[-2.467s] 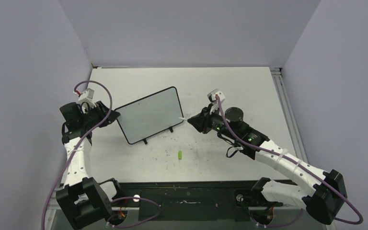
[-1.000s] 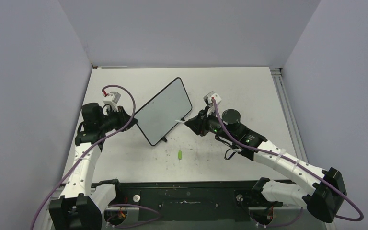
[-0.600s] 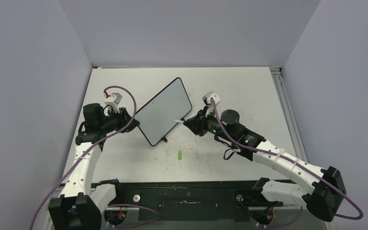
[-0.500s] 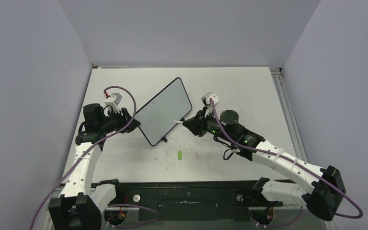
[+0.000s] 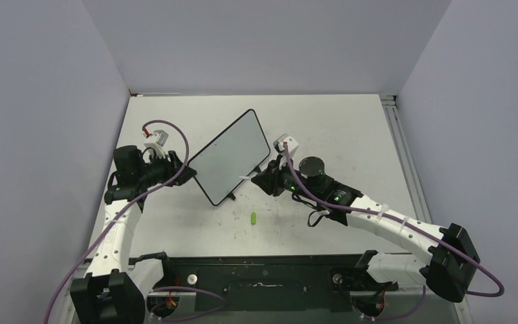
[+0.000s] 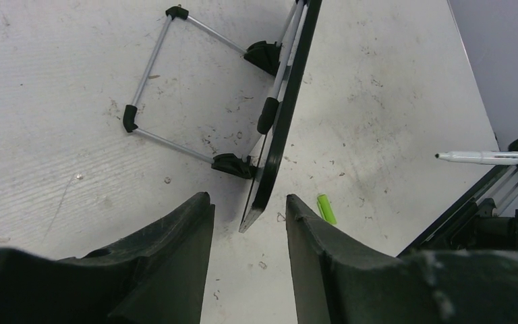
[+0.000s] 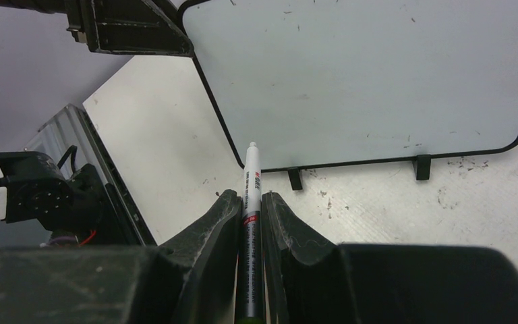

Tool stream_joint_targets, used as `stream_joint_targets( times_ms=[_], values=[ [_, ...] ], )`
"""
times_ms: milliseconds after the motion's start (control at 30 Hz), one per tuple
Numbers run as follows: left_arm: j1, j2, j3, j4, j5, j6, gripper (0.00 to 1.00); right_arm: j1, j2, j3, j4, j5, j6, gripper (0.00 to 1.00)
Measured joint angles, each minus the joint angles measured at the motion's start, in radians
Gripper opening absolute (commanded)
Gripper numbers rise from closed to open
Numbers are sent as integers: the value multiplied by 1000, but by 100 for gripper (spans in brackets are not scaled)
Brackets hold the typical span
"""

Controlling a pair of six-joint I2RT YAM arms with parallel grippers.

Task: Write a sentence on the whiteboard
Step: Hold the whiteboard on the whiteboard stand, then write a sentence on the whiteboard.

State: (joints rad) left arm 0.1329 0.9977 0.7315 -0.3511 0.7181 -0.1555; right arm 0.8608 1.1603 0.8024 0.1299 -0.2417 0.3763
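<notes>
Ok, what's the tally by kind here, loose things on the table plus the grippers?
Whiteboard: 1
Marker: 1, clamped in the right gripper
Green cap: 1, lying loose
Grippers: 2, the left gripper open at the board's corner
Total: 5
</notes>
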Motion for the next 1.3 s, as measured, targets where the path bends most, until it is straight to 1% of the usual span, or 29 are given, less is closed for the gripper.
stream_joint_targets(
  times_ms=[67,200,300,433,500,900,1300],
  values=[
    [0,1,0,11,16,-8,39,6,15,1,1,2,-3,8],
    [0,6,1,21,27,-18,30,15,42,18,4,2,-9,8],
    [0,16,1,23,28,-20,20,18,71,42,23,-2,-18,5],
    [0,18,1,24,31,-21,6,18,113,61,64,-19,-28,5],
    [0,18,2,25,30,-13,1,18,140,72,87,-32,-34,5],
    [0,18,3,26,24,16,0,18,294,147,172,-92,-73,5],
    [0,18,3,26,24,22,0,29,391,242,191,-101,-108,5]
  ],
)
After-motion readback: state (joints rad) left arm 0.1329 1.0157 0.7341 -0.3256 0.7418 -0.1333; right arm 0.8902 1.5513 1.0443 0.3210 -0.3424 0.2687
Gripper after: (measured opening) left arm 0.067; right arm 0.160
